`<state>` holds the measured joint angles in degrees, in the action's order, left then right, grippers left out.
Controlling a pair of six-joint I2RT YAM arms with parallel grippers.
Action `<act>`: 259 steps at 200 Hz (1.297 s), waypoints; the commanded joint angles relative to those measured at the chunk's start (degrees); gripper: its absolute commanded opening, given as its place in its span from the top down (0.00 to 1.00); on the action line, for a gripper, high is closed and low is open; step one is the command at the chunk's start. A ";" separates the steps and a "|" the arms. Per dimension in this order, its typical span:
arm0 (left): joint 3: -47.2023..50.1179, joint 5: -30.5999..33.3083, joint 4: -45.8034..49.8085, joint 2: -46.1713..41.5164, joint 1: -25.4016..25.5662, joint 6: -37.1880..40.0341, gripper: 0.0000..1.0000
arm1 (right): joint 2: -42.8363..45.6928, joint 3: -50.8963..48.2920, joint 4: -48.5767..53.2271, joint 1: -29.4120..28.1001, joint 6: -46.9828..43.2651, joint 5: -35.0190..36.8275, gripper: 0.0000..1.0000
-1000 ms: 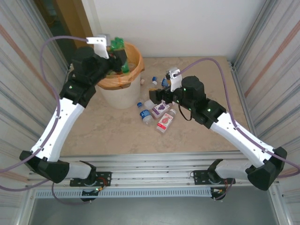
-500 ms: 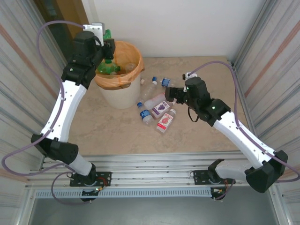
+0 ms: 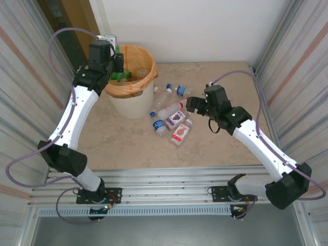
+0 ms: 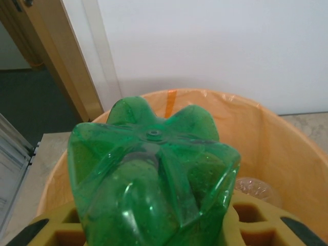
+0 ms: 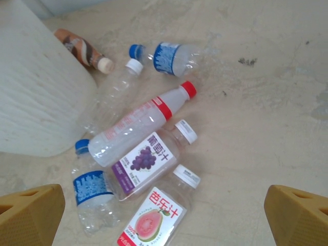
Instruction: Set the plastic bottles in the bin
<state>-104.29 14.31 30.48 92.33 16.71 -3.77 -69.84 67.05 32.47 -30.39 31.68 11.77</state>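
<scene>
Now, L hand [image 3: 118, 65] clamps green bottle [image 4: 154, 169], over bin [image 3: 128, 105] (orange liner [image 4: 277, 148])

Grips a green plastic bottle [image 4: 154, 174] between yellow fingers [image 4: 256, 228], its petalled base turned to the lens. Sits in front of the bin [image 4: 205, 97], orange liner [image 4: 292, 154] spread behind. Shows a pale bottle [image 4: 256, 189] down inside at right. Has white wall [image 4: 215, 46] beyond, wooden door frame [image 4: 61, 51] at left.
</scene>
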 commanded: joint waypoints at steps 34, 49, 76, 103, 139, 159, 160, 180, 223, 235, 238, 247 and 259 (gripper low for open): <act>1.03 4.30 1.55 3.22 -0.24 1.72 0.71 | -0.84 0.35 2.60 0.94 2.77 -0.78 0.02; 1.24 5.05 1.85 3.87 -0.25 1.59 0.69 | -1.24 0.43 3.02 1.04 3.21 -0.78 0.02; 1.37 5.83 2.64 4.81 -0.22 1.33 0.61 | -2.09 0.01 3.99 1.12 4.70 -0.27 0.02; 1.26 6.10 3.09 5.21 -0.26 1.09 0.52 | -2.75 -0.91 4.45 1.12 6.23 -0.26 0.02; 0.51 6.11 3.77 5.53 -0.35 0.83 0.40 | -3.43 -2.74 4.36 1.13 8.31 -1.00 0.02; 0.16 5.61 3.89 5.47 -0.29 0.57 0.32 | -4.21 -4.17 4.10 0.86 10.26 -1.48 0.02; 0.20 5.54 3.89 5.44 -0.28 0.54 0.32 | -4.32 -4.19 4.05 0.82 10.43 -1.49 0.02; -0.29 4.32 4.40 5.13 -0.34 0.08 0.28 | -5.36 -5.24 3.91 -0.04 12.04 -1.22 0.02; -0.09 0.05 5.09 2.53 -0.27 -1.87 0.25 | -8.13 -6.18 3.51 -3.01 15.30 -1.17 0.02; 0.44 -1.23 5.13 1.22 -0.25 -2.69 0.22 | -8.76 -6.77 2.92 -3.84 16.32 -1.72 0.02; 0.73 -1.71 5.04 0.85 -0.27 -2.99 0.21 | -8.95 -6.98 2.74 -4.02 16.56 -1.90 0.02; 1.45 -2.92 4.73 -0.36 -0.19 -3.78 0.20 | -9.43 -7.59 2.07 -4.62 17.52 -2.52 0.02; 2.63 -4.51 4.12 -1.98 -0.02 -4.71 0.19 | -10.11 -8.46 1.15 -5.67 18.52 -3.38 0.02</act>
<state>-102.94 13.96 35.05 95.96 16.71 -5.65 -78.43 60.38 34.68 -34.52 46.15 10.07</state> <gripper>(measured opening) 0.801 0.980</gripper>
